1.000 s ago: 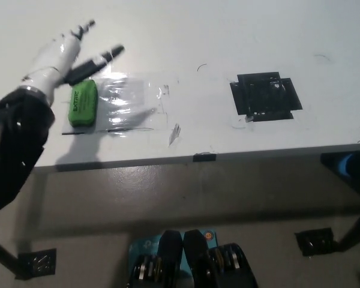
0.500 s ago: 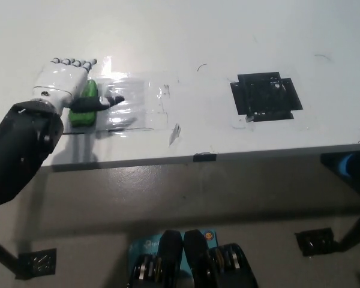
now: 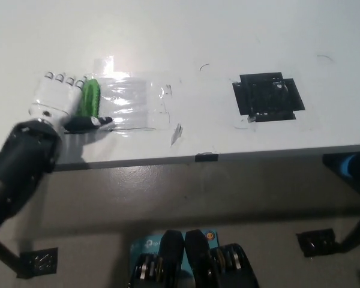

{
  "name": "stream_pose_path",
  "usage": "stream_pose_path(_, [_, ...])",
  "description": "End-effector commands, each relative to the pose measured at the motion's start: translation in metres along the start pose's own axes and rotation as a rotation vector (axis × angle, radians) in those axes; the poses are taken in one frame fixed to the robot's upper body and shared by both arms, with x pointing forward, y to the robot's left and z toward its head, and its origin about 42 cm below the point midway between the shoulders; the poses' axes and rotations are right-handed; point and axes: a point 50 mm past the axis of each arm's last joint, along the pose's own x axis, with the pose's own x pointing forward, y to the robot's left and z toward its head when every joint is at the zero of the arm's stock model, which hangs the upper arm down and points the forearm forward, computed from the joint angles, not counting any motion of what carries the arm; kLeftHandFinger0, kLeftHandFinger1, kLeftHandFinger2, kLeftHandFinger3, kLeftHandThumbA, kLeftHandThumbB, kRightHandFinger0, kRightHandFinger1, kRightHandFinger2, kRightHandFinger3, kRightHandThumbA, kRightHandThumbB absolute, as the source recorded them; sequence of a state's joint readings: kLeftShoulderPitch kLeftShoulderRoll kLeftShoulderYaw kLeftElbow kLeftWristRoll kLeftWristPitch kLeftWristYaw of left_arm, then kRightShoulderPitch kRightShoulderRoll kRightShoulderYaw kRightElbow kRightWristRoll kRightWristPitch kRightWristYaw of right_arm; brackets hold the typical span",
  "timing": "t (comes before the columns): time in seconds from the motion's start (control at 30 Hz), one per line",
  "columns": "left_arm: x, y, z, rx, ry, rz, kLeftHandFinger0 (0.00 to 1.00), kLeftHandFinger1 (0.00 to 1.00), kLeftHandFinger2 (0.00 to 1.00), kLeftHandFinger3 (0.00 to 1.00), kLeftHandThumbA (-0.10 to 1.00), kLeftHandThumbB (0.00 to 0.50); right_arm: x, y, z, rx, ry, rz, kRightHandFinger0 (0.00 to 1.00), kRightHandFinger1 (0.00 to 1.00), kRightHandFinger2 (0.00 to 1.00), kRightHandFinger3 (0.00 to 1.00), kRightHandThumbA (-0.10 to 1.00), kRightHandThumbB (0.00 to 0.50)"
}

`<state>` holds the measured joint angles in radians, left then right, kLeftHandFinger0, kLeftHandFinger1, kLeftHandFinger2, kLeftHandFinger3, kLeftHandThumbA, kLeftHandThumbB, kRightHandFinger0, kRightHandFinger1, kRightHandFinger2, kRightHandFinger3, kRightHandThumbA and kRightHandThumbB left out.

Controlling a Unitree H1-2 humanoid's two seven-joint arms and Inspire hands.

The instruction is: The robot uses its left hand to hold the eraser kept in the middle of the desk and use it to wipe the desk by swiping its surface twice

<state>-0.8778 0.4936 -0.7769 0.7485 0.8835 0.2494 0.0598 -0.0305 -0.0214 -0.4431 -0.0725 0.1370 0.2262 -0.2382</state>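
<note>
View from the head camera, looking steeply down on a white desk (image 3: 186,36) whose front edge crosses the frame just below its middle. At the left of the frame, the white left hand (image 3: 59,99) is open beside a green eraser (image 3: 90,98), its fingers (image 3: 49,77) extended and its dark thumb (image 3: 87,122) stretched out below the eraser, so that the hand is not closed around the eraser and the green shows plainly at the hand's right edge. The eraser rests on the desk surface at the left end of a glossy patch of clear tape (image 3: 132,102), which extends to the right toward the centre of the frame. A square of black tape (image 3: 267,97) is stuck to the desk in the right half of the frame, well apart from the hand. A small black tab (image 3: 206,157) sits on the desk's front edge near the centre. The right hand lies outside the picture.
</note>
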Motion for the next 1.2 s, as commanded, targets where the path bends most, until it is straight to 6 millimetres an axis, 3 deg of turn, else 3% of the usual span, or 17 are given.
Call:
stream_pose_path(0.0, [-0.005, -0.005, 0.018, -0.209, -0.001, 0.114, 1.00, 1.00, 1.00, 1.00, 1.00, 0.367, 0.005, 0.001, 0.020, 0.016, -0.064, 0.016, 1.00, 1.00, 1.00, 1.00, 1.00, 0.054])
stream_pose_path(0.13, [-0.016, -0.023, 0.041, -0.211, -0.030, 0.120, 1.00, 1.00, 1.00, 1.00, 1.00, 0.371, 0.003, 0.002, 0.021, 0.009, -0.064, 0.009, 1.00, 1.00, 1.00, 1.00, 1.00, 0.031])
stream_pose_path(0.2, [-0.012, -0.013, 0.043, -0.209, -0.034, 0.129, 1.00, 1.00, 1.00, 1.00, 1.00, 0.384, 0.004, 0.003, 0.022, 0.010, -0.071, 0.011, 1.00, 1.00, 1.00, 1.00, 1.00, 0.019])
stream_pose_path(0.3, [-0.004, 0.003, 0.037, -0.233, -0.035, 0.187, 1.00, 1.00, 1.00, 1.00, 1.00, 0.351, 0.007, 0.005, 0.024, 0.002, -0.083, 0.012, 1.00, 1.00, 1.00, 1.00, 1.00, 0.024])
stream_pose_path(0.33, [-0.001, 0.017, 0.034, -0.235, -0.026, 0.194, 1.00, 1.00, 1.00, 1.00, 1.00, 0.302, 0.008, 0.005, 0.024, 0.011, -0.084, 0.013, 1.00, 1.00, 1.00, 1.00, 1.00, 0.012])
stream_pose_path(0.47, [-0.001, 0.015, 0.032, -0.247, -0.021, 0.208, 1.00, 1.00, 1.00, 1.00, 1.00, 0.306, 0.007, 0.006, 0.023, 0.002, -0.096, 0.010, 1.00, 1.00, 1.00, 1.00, 1.00, 0.025])
stream_pose_path(0.5, [-0.007, 0.004, 0.033, -0.252, -0.016, 0.195, 1.00, 1.00, 1.00, 1.00, 1.00, 0.327, 0.006, 0.006, 0.022, 0.011, -0.094, 0.011, 1.00, 1.00, 1.00, 1.00, 1.00, 0.038])
stream_pose_path(0.57, [-0.013, -0.007, 0.034, -0.247, -0.009, 0.153, 1.00, 1.00, 1.00, 1.00, 1.00, 0.312, 0.006, 0.006, 0.023, 0.016, -0.093, 0.005, 1.00, 1.00, 1.00, 1.00, 1.00, 0.024])
stream_pose_path(0.67, [-0.015, -0.019, 0.033, -0.225, 0.010, 0.127, 1.00, 1.00, 1.00, 1.00, 1.00, 0.365, 0.009, 0.008, 0.027, 0.004, -0.097, -0.001, 1.00, 1.00, 1.00, 1.00, 1.00, 0.002])
stream_pose_path(0.77, [-0.024, -0.049, 0.037, -0.072, 0.009, -0.015, 1.00, 1.00, 1.00, 1.00, 1.00, 0.449, 0.009, 0.009, 0.028, 0.013, -0.102, 0.008, 1.00, 1.00, 1.00, 1.00, 1.00, 0.008])
stream_pose_path(0.97, [-0.031, -0.077, 0.043, 0.119, -0.001, -0.172, 1.00, 1.00, 1.00, 1.00, 1.00, 0.455, 0.012, 0.008, 0.031, 0.007, -0.110, 0.003, 1.00, 1.00, 1.00, 1.00, 1.00, 0.002])
stream_pose_path(1.17, [-0.039, -0.097, 0.052, 0.071, 0.010, -0.250, 1.00, 1.00, 1.00, 1.00, 1.00, 0.485, 0.011, 0.010, 0.032, 0.019, -0.109, 0.007, 1.00, 1.00, 1.00, 1.00, 1.00, 0.025])
